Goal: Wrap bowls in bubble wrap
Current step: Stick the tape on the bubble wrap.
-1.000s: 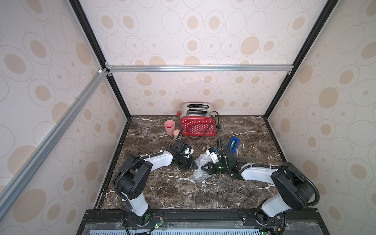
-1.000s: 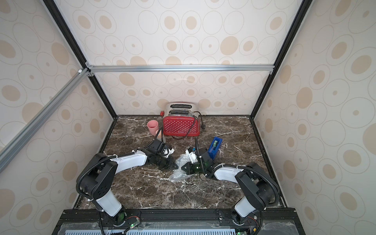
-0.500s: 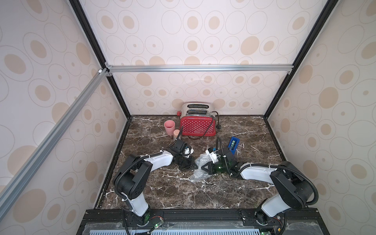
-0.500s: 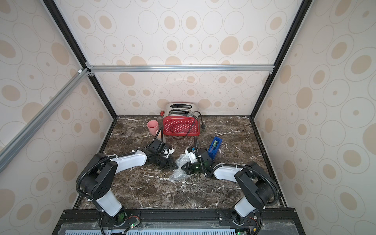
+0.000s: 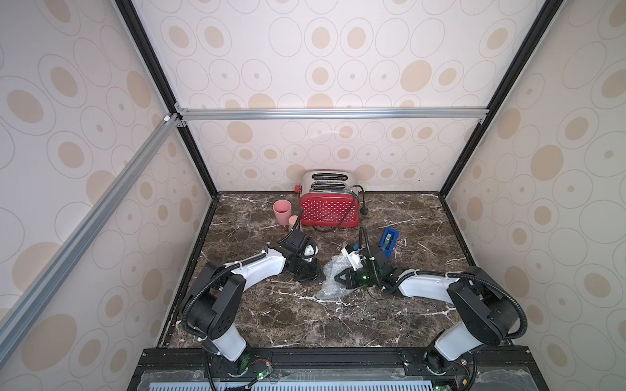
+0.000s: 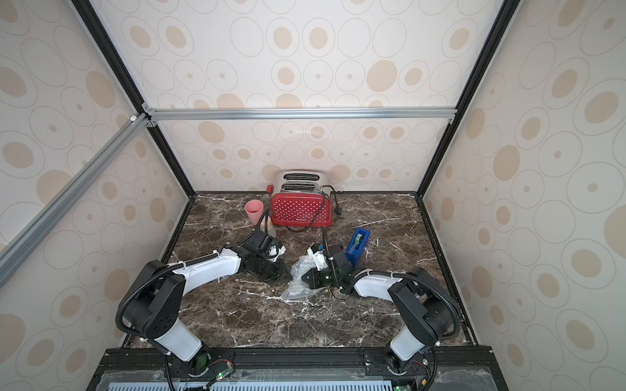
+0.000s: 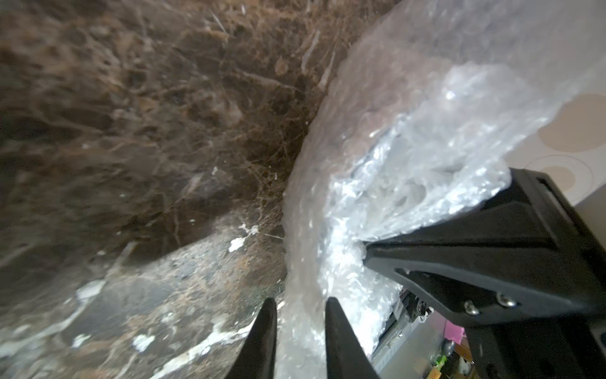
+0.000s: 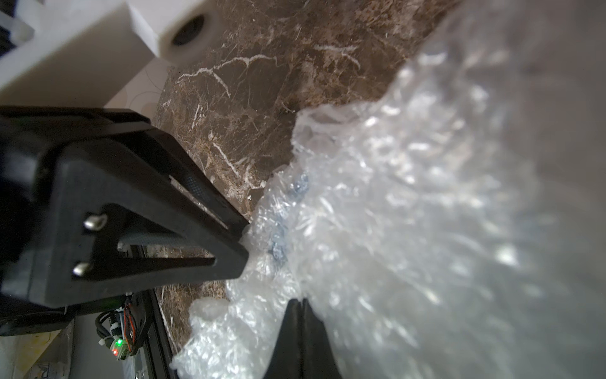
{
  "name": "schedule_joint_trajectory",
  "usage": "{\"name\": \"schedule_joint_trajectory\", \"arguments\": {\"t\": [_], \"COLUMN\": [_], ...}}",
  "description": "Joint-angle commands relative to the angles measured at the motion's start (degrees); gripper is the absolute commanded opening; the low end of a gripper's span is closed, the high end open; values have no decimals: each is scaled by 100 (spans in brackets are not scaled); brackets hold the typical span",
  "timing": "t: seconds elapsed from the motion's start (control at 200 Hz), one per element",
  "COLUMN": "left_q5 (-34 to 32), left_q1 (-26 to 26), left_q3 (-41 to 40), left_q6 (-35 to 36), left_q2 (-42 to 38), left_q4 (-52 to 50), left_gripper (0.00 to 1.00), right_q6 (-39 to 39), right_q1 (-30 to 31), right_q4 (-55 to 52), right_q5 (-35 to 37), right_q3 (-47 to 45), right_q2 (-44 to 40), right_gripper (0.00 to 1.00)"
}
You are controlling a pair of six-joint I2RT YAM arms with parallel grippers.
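On the dark marbled counter, well in front of the red dotted toaster, a crumpled bundle of bubble wrap is seen in both top views. It is met from two sides by the pincers.

The left pincer is found partly open. Its fingers stand a little apart, a fold of the wrap lies between them, and no firm grip is shown. The right pincer is closed upon a gathered edge of the wrap, with its fingers pressed together.

The bowl is not seen plainly. Only some bluish marks are noticed through the plastic in the right wrist view, so whether it lies inside the bundle cannot be told for sure.

Farther back, a blue tape dispenser is placed in front of the toaster, off its cord end. A small corked bottle and a pink cup are set just beside the toaster at its lever end, the bottle being the nearer one. The toaster itself is placed close to the back wall.
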Motion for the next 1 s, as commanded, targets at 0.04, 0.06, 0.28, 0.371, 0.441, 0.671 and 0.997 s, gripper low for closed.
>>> {"name": "schedule_joint_trajectory", "arguments": {"t": [0.04,0.06,0.28,0.371,0.441,0.671,0.997], "left_q5": [-431,-424,176,385,387,879,926], "left_q1": [-23,-22,-183,-321,-346,-451,-468], "left_q3": [189,188,222,325,347,373,207], "left_q6": [159,137,-45,-131,-212,-355,-351], "left_q2": [-517,-577,-951,-697,-514,37,433], "left_q4": [-501,-495,79,355,559,1255,1331], "left_gripper": [27,27,25,17,12,10,9], "right_q6": [-109,-111,-125,-125,-127,-139,-116], "right_q1": [-15,-16,-13,-19,-13,-20,-14], "right_q4": [-242,-243,-249,-247,-246,-242,-237], "right_q5": [77,77,67,51,42,17,-4], "right_q3": [41,43,36,43,42,43,68], "right_q2": [119,115,97,112,111,122,154], "right_gripper": [4,4,4,4,4,4,4]}}
